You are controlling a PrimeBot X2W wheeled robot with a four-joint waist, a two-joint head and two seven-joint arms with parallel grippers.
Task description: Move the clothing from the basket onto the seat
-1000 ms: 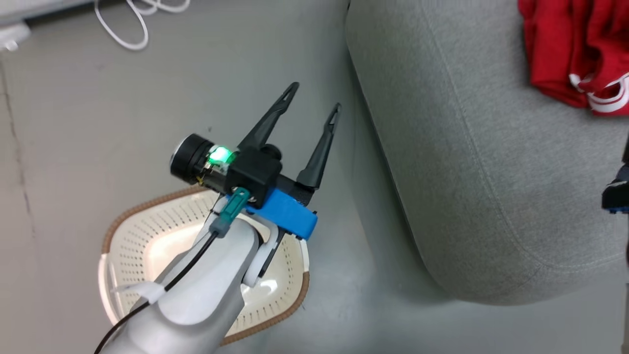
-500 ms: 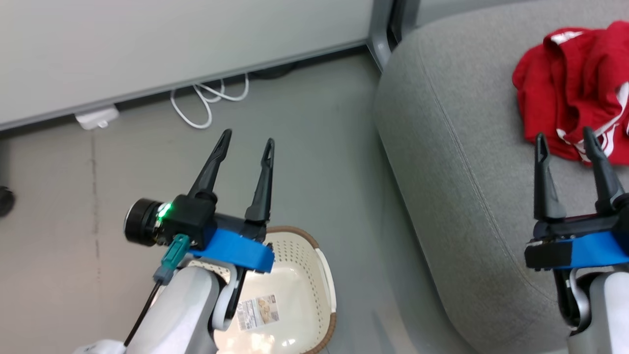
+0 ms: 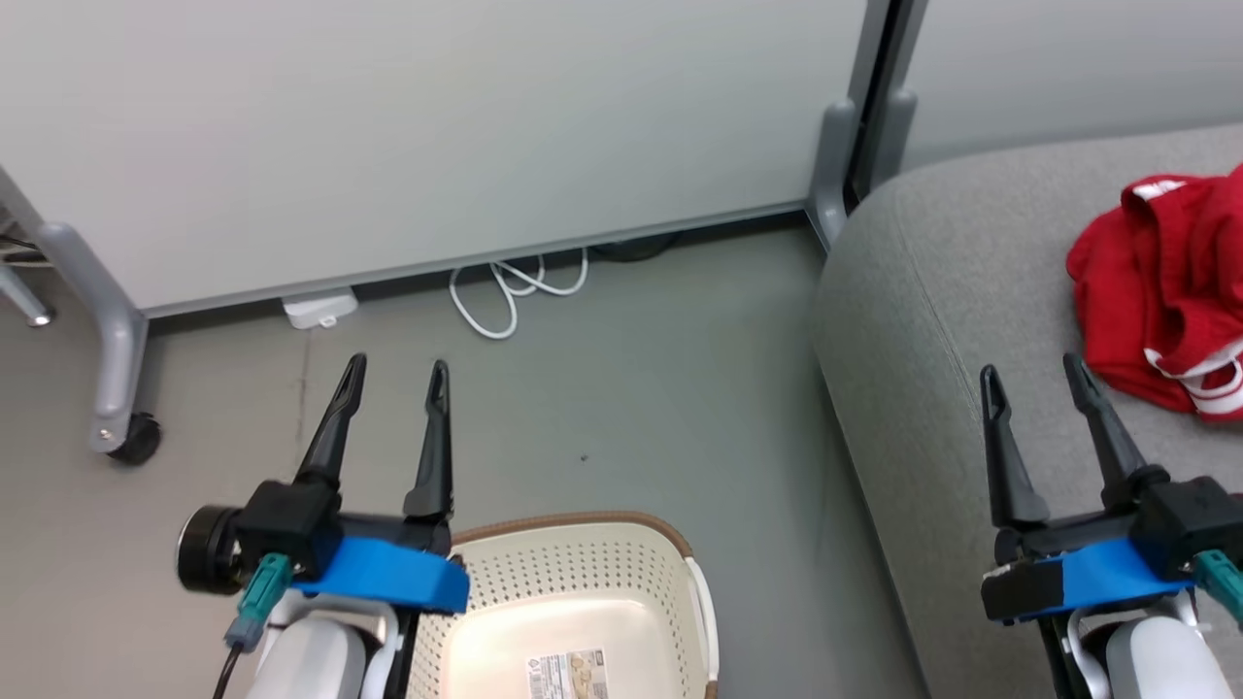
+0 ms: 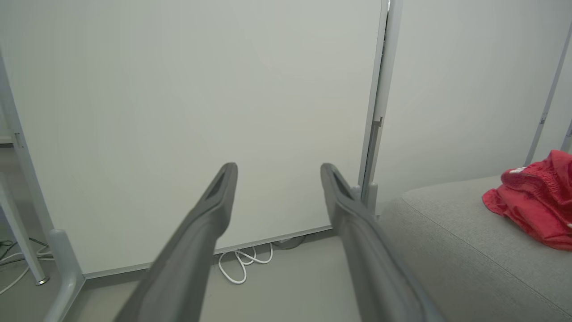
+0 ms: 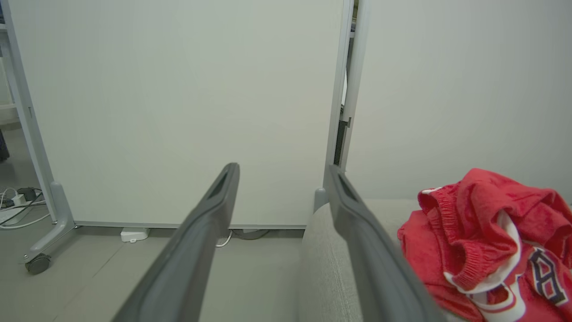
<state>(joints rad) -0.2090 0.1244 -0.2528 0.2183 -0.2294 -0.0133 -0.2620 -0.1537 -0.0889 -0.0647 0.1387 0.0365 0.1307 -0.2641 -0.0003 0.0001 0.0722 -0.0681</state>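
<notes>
The red clothing (image 3: 1160, 291) with white stripes lies crumpled on the grey seat (image 3: 932, 320) at the right; it is also in the left wrist view (image 4: 536, 205) and the right wrist view (image 5: 487, 241). The cream basket (image 3: 583, 573) with its brown rim sits on the floor at the bottom, and what shows of its inside holds only a label. My left gripper (image 3: 396, 374) hangs open beside the basket's left rim, holding nothing. Over the seat's front part my right gripper (image 3: 1031, 377) is open too, just left of the clothing.
White partition panels (image 3: 437, 126) on grey wheeled feet (image 3: 121, 437) stand behind the floor. A white cable (image 3: 520, 286) and a small white box (image 3: 319, 309) lie at the panel's base. Grey floor (image 3: 631, 417) lies between basket and seat.
The head camera has tilted up, so panels now show. Both arms have drawn back to the lower corners, the left one off the basket, fingers pointing up and open throughout.
</notes>
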